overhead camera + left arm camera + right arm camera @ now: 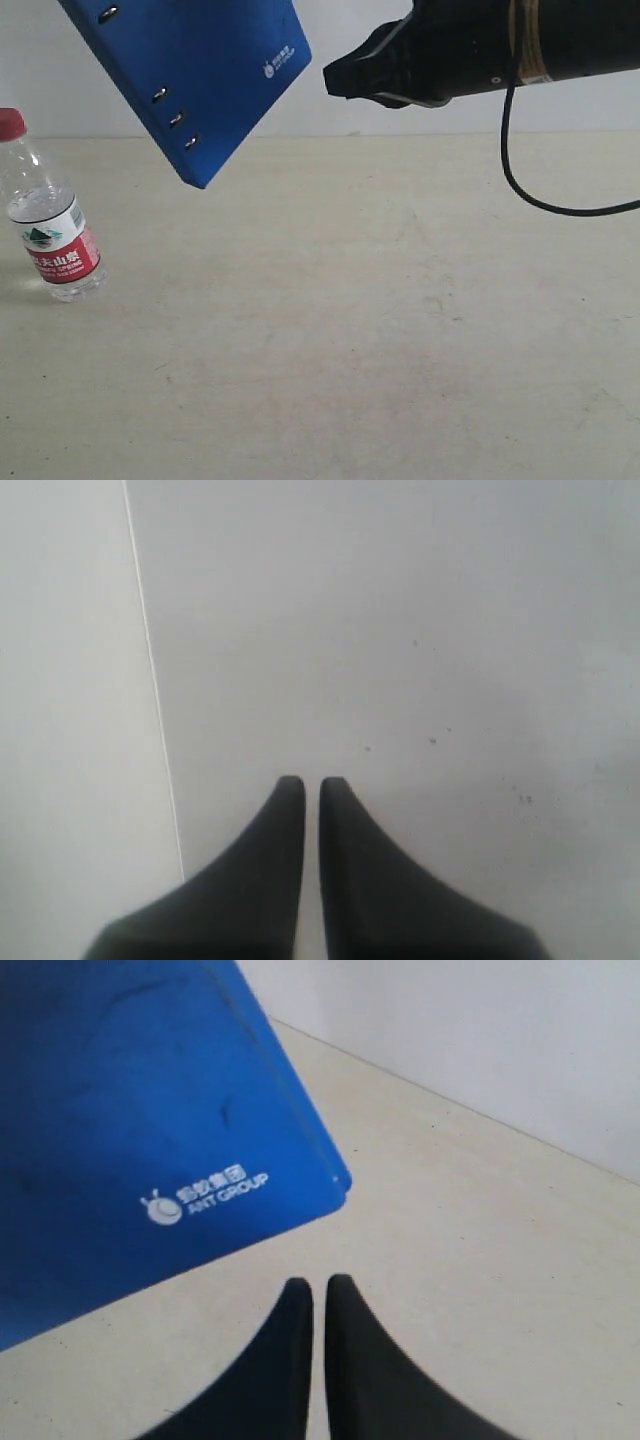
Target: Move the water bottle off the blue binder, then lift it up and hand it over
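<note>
Handover likely next: right gripper (331, 80), jaws together and empty just beside the logo corner of the raised blue binder (200, 70), should open before pinching it; left gripper (311, 783) jaws together too; water bottle (55, 225) stands below the binder.

Bottle, look: we see the water bottle (50, 215) as small and clear, with a red cap (10, 122) and a red, white and green label (60, 250) showing a mountain.
Bottle, pose: upright, cap on.
Bottle, place: we find it standing on the table (400, 350) at the exterior view's left edge, off the binder and apart from it.
Binder, look: we see the blue binder (200, 70) as flat and royal blue, with a white logo (277, 62) near one corner and metal rivets (177, 119) along one edge.
Binder, pose: tilted steeply, one corner pointing down.
Binder, place: we see it raised clear of the table, upper part cut off by the frame; what holds it we cannot tell.
</note>
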